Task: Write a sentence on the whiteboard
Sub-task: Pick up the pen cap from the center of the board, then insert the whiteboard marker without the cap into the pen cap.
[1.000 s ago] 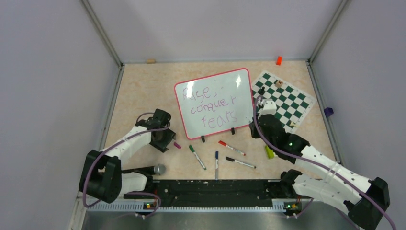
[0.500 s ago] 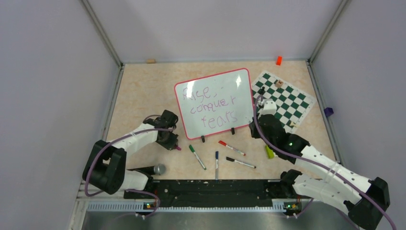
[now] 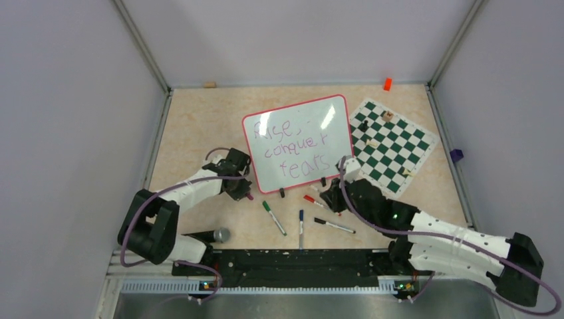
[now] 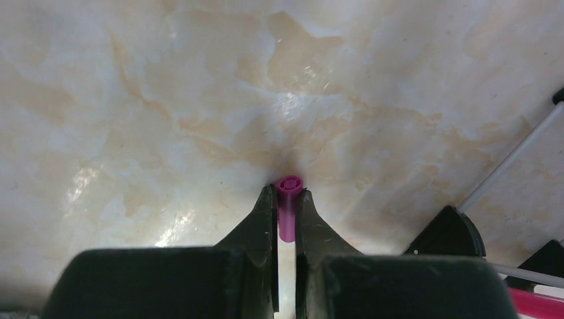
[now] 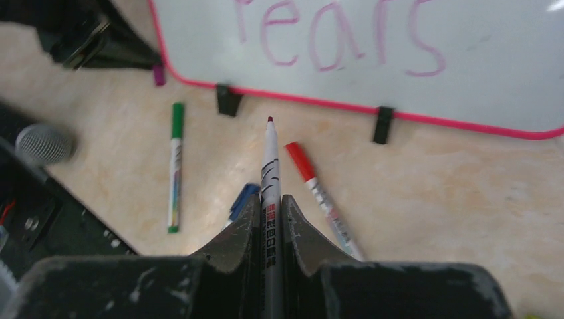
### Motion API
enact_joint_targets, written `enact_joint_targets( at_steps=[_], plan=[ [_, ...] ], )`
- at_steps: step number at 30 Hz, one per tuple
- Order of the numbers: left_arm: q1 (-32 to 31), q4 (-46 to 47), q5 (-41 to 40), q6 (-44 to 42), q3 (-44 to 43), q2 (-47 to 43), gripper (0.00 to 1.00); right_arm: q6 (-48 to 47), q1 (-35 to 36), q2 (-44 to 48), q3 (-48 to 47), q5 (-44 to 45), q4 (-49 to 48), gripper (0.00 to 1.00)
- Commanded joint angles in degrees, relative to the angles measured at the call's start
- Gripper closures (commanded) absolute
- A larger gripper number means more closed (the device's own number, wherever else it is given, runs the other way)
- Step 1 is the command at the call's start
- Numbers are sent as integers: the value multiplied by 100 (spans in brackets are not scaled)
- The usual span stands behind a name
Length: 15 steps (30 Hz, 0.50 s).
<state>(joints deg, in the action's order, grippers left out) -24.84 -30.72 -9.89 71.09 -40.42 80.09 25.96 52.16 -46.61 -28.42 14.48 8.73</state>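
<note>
Your left gripper [image 4: 288, 193] is pressed together on a small purple cap [image 4: 289, 214], which stands out just past the fingertips over the bare bench [image 4: 166, 86]. In the top view this gripper [image 3: 241, 187] sits just beside the near-left corner of the whiteboard [image 3: 332, 116].

The whiteboard stands propped up in the middle of the bench, a little turned, with its red-pink rim and two black feet on the near edge. The sentence [image 3: 292, 145] fills it in three purple lines: "Rise," at the far left, "conquer" below it and "fears" nearest you. In the right wrist view only the last word shows.

Your right gripper [image 5: 269, 207] is pinching a white marker [image 5: 269, 166] by the barrel. The marker's tip is bare and points at the board's near rim between the two feet, stopping short of it. In the top view this gripper [image 3: 331, 199] sits just near of the board's near-right part.

Four more markers lie on the bench near of the board. The green marker [image 3: 273, 217] is on the left, the blue marker [image 3: 300, 226] is in the middle, and the red marker [image 5: 319, 193] and black marker [image 3: 334, 226] are to the right. The red one lies just right of the held marker.

A microphone [image 3: 221, 234] lies at the near left by the arm base. The chess mat [image 3: 396, 143] lies right of the board, touching its right edge.
</note>
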Motion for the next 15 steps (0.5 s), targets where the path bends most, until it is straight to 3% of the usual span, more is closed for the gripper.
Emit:
enact_joint_targets(
  at_steps=[1,8,11,15],
  plan=[
    [23,723,-234,-792,277,-304,100,78,1300,-263,254,881,-1482,100],
    [56,1555,-624,-578,1397,-2508,100,-187,2337,-1475,459,1514,-3309,100],
    [120,1403,-420,-351,1546,-2737,100,-621,2828,-2255,393,1916,-4196,100],
    [147,1324,9,-27,1593,-2409,100,-1535,3294,-3083,324,2278,-5290,100]
  ],
)
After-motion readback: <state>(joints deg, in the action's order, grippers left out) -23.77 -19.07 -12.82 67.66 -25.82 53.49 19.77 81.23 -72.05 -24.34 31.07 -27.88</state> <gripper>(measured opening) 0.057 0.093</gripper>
